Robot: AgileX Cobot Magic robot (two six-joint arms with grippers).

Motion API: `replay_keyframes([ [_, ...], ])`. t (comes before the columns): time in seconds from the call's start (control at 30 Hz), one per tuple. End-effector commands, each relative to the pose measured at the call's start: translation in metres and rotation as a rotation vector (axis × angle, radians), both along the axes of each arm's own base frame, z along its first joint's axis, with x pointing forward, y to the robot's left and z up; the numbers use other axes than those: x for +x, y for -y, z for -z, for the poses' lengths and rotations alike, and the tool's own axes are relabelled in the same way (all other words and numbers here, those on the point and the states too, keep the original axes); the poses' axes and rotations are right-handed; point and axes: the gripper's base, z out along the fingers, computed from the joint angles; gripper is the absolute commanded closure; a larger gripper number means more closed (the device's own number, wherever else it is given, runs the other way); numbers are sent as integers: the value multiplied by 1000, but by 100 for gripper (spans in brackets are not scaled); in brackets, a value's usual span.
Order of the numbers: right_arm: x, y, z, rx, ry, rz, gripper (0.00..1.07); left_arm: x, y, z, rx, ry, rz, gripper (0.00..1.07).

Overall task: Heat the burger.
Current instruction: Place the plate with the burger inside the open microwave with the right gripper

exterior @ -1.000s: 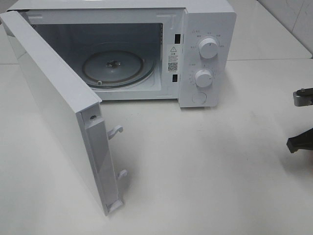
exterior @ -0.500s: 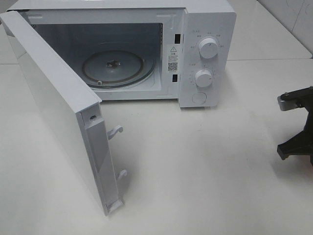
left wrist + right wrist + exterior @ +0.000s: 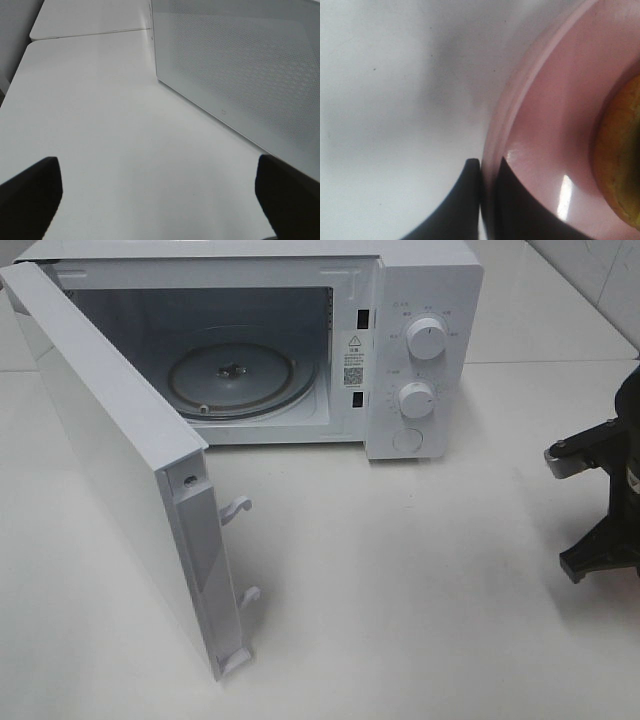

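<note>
The microwave [image 3: 425,290] stands along the far edge of the bench [image 3: 420,600], from the far left corner to about the middle. Its door [image 3: 110,460] is swung wide open towards the near left corner, with two white latch hooks [image 3: 238,508] sticking out of its free edge. The cavity holds the round glass turntable [image 3: 240,375], lying flat with its hub at the centre. On the control panel to the right of the cavity sit two white knobs, the upper knob [image 3: 427,340] above the lower knob [image 3: 416,400].

The right arm [image 3: 625,435] reaches in at the right edge of the bench, well apart from the microwave. In the right wrist view, the right gripper [image 3: 488,164] has its jaws pressed together on the raised rim of a pink plate [image 3: 545,110], one dark finger on the outside of the rim and one on the inside. The plate carries the burger [image 3: 620,160]. Only a golden-brown curve of it shows at the border of that close view (probably the bun), and it sits inward from the pinched rim. The burger shows in the wrist view alone; a sliver of the plate also shows at the right edge of the head view.

The left gripper [image 3: 157,167] hangs over bare bench beside the outer, mesh-patterned face of the open door. Its jaws are spread wide with nothing between them.
</note>
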Motion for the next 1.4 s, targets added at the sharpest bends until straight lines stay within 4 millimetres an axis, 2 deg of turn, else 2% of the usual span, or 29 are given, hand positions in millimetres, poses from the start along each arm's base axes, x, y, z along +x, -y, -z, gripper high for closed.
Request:
replay_keyframes([
  [0.03, -7, -3, -16, -70, 5, -35, 107, -3, 0, 1, -7, 28, 5, 9],
  [0.23, -16, -14, -33, -91, 33, -78, 107, -3, 0, 1, -7, 28, 5, 9],
  [0.37, -22, -18, -37, -89, 46, -101, 107, -3, 0, 1, -7, 28, 5, 9],
  [0.43, -34, -20, -40, -85, 51, -123, 107, -3, 0, 1, -7, 28, 5, 9],
  [0.53, -37, -22, -41, -83, 55, -128, 107, -3, 0, 1, -7, 28, 5, 9],
  [0.6, -49, -28, -47, -70, 80, -157, 107, -3, 0, 1, -7, 28, 5, 9],
  [0.7, -53, -29, -48, -70, 85, -165, 107, -3, 0, 1, -7, 28, 5, 9],
  [0.87, -72, -36, -56, -56, 118, -215, 107, -3, 0, 1, -7, 28, 5, 9],
  [0.97, -74, -37, -57, -53, 123, -228, 107, -3, 0, 1, -7, 28, 5, 9],
  [1.03, -84, -42, -59, -46, 135, -277, 107, -3, 0, 1, -7, 28, 5, 9],
  [1.13, -87, -43, -59, -44, 138, -292, 107, -3, 0, 1, -7, 28, 5, 9],
  [1.2, -96, -49, -62, -36, 145, -331, 107, -3, 0, 1, -7, 28, 5, 9],
  [1.4, -104, -57, -63, -40, 142, -387, 107, -3, 0, 1, -7, 28, 5, 9],
])
